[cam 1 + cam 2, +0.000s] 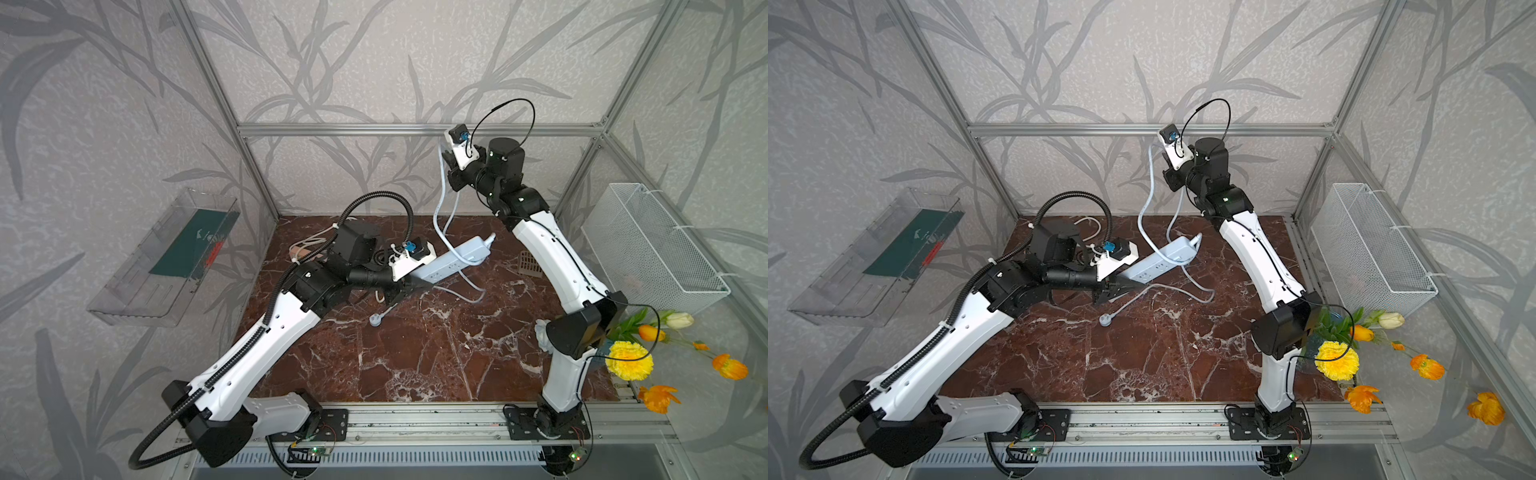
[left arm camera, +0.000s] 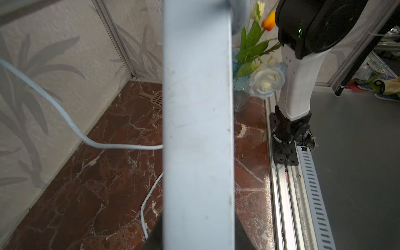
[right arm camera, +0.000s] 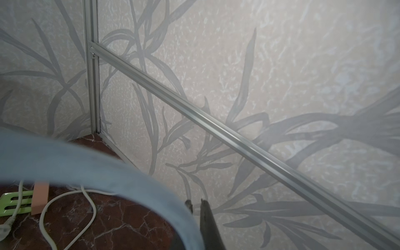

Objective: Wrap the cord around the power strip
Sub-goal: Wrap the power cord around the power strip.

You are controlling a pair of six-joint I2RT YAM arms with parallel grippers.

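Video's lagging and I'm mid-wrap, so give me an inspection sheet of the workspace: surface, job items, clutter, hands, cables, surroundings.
Surface: dark red marble tabletop, no damage seen.
Job's things: power strip held by one end; cord not wound tight; plug lying on the tabletop.
Clutter: beige scoop near the right arm; spare white cable at the back left.
Hands: left hand shut on the power strip; right hand shut on the cord, high by the back wall.
Cables: cord hangs in a loop from the right hand.
Surroundings: wire basket and flowers right; clear bin left.
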